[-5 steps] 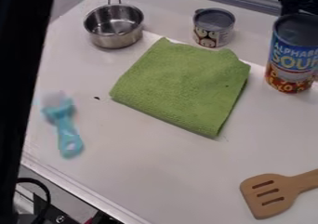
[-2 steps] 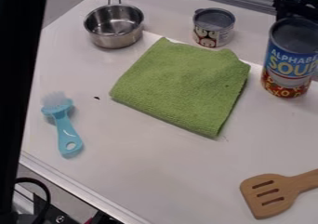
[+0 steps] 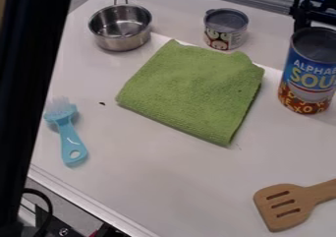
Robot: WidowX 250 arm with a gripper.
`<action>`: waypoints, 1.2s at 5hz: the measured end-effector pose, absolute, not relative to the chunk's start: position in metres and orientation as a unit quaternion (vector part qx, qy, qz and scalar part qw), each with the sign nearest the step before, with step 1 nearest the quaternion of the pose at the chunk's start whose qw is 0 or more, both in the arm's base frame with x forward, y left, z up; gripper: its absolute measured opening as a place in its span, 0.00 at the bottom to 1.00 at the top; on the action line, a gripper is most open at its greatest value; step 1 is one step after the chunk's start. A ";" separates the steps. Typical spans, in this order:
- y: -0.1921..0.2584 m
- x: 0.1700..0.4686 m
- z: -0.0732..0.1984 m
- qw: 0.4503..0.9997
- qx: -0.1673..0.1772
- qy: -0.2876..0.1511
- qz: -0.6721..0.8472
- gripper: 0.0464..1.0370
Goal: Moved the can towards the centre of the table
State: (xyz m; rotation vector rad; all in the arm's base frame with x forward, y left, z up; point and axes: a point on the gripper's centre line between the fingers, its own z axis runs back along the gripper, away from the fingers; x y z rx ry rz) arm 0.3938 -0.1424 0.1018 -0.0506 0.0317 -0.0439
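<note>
The black gripper [image 3: 304,14] is at the upper right edge, directly behind the top of the tall soup can [image 3: 310,78], which hides part of it. This can stands upright on the white table [image 3: 164,182] near the right edge, to the right of the green cloth. Whether the gripper holds the can or only touches it cannot be told. A small, short can [image 3: 225,30] stands upright behind the cloth, apart from the gripper.
The folded green cloth [image 3: 193,88] lies mid-table. A metal pot [image 3: 120,29] stands at the upper left, a blue brush [image 3: 67,133] lies left, and a wooden spatula [image 3: 289,206] lies lower right. A black upright bar [image 3: 26,83] blocks the left edge.
The soup can has moved down the view, toward the front of the table, and the gripper behind it has come further into view. The black bar at left has shifted slightly right.
</note>
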 end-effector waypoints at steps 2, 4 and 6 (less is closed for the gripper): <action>-0.139 0.377 0.078 0.998 -0.025 0.055 -0.020 0.96; -0.133 0.360 0.084 0.998 -0.019 0.056 -0.039 0.96; -0.130 0.341 0.089 0.997 -0.018 0.050 -0.059 0.96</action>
